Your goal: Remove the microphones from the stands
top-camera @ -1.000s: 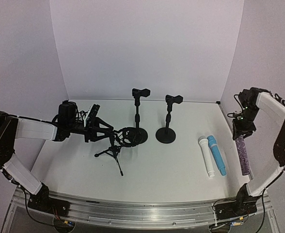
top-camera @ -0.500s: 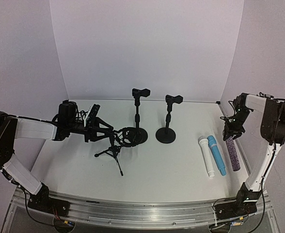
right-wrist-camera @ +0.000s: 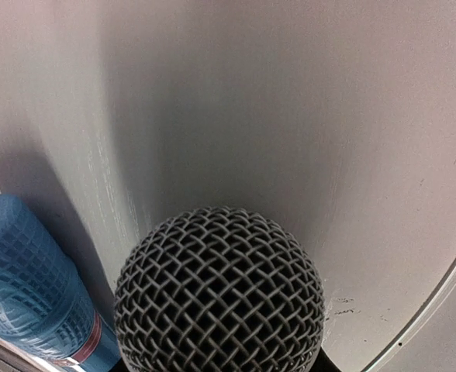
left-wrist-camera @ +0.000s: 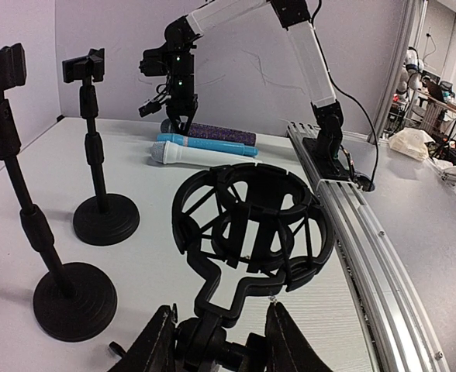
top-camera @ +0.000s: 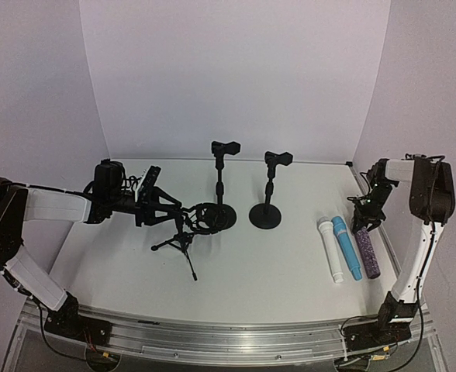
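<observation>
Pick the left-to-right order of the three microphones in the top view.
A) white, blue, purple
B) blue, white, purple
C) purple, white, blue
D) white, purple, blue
A: the white microphone is leftmost, the blue microphone lies right beside it, and the purple microphone is nearest the table's right edge.

Blue microphone [top-camera: 347, 248] seemingly beside right hand [top-camera: 362, 225]

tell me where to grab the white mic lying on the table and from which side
Take the white mic by its straight handle, about mid-length, coming straight down from above and closing across its width. It lies flat, and the handle is slimmer and more even than the rounded head. Its left side is free, but the blue mic lies close on its right, so there is little room there.
</observation>
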Controlling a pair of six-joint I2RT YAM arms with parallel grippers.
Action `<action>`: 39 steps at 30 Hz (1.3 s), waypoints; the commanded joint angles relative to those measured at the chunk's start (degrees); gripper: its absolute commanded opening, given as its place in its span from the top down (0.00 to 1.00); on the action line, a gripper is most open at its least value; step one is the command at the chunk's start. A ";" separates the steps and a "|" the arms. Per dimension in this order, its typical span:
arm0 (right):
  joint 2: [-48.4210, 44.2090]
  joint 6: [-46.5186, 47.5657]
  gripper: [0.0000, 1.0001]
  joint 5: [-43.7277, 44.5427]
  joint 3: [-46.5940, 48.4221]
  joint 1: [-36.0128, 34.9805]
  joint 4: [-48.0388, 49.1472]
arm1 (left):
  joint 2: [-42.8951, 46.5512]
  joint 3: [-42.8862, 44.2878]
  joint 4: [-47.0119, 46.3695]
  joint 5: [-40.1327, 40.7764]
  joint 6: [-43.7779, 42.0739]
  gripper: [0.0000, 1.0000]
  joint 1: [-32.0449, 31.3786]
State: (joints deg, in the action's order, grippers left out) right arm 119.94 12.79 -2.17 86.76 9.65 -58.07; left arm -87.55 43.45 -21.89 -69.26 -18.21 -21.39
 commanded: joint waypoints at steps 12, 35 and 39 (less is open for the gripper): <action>1.93 -3.61 0.65 -2.31 1.60 0.09 -0.39 | -2.38 -0.11 3.38 5.71 -3.67 1.00 0.63; -3.26 -3.77 0.50 -2.06 3.72 0.05 -0.50 | -2.01 -0.16 2.96 5.44 -3.32 1.00 0.66; -5.17 -3.53 0.50 -1.94 4.75 0.10 -0.88 | -1.89 -0.12 2.60 5.73 -2.68 1.00 0.65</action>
State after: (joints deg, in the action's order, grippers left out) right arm 120.01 8.89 -3.22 88.53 9.72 -58.11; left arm -87.72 43.51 -21.96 -69.34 -18.22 -21.39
